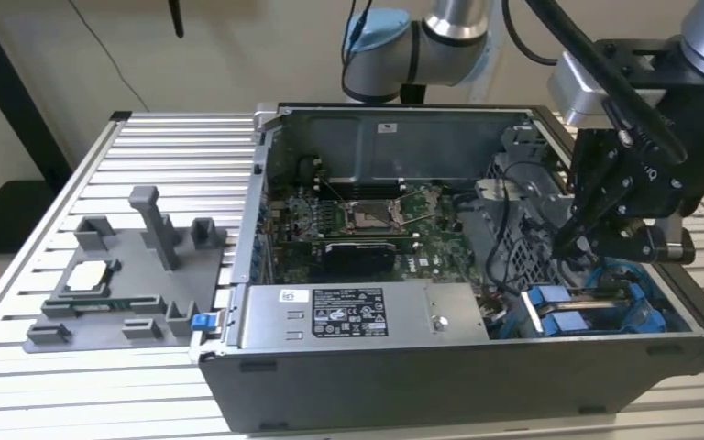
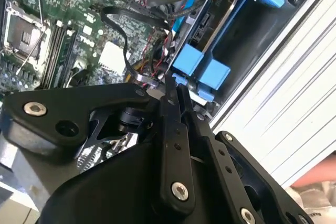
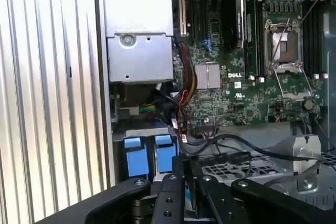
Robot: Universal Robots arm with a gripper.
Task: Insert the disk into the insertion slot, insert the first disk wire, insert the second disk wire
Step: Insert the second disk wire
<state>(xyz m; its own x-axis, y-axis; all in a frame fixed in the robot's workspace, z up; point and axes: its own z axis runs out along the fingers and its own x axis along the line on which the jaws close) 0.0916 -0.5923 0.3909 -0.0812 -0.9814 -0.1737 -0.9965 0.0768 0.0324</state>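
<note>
Our black tool (image 1: 576,246) hangs inside the open grey computer case (image 1: 450,367), its fingers (image 2: 176,90) pressed together on a thin black wire (image 2: 118,30), just above the blue-railed metal insertion slot (image 1: 597,307), where the blue-framed disk (image 2: 223,11) sits.

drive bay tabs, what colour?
Bright blue, on the insertion slot; clearest in the second wrist view.

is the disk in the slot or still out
In: the disk sits down between the blue rails of the insertion slot, beside the gripper.
</note>
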